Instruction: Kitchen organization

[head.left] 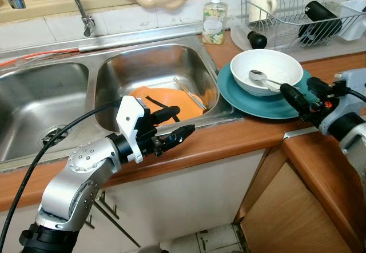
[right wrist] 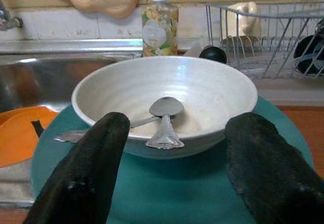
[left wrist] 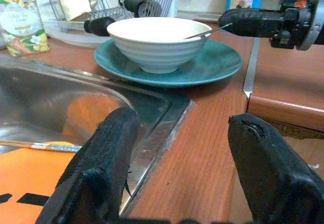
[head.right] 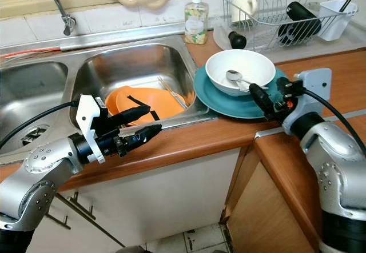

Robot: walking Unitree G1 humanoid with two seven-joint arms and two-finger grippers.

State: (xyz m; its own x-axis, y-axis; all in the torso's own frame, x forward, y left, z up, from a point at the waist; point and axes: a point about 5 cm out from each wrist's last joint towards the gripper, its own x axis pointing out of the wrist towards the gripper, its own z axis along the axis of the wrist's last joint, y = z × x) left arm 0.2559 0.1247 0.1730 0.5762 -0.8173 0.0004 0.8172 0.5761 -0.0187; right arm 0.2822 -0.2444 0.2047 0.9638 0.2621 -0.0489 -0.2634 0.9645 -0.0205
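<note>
A white bowl (head.left: 266,70) stands on a teal plate (head.left: 251,105) on the wooden counter, right of the sink. Inside the bowl lies a metal spoon (right wrist: 164,107). My right gripper (head.left: 302,90) is open, level with the bowl's right side, its fingers (right wrist: 86,168) pointing at the bowl from just over the plate's edge. An orange plate (head.left: 171,101) with a pair of chopsticks lies in the sink's right basin (head.left: 154,64). My left gripper (head.left: 183,120) hangs open over the basin's front rim, holding nothing.
A soap bottle (head.left: 215,16) stands behind the sink. A wire dish rack (head.left: 297,13) at the back right holds a cup (head.left: 263,4) and dark items. The left basin (head.left: 40,104) and faucet (head.left: 86,19) are at the left. A lower wooden counter (head.left: 326,167) juts out at the right.
</note>
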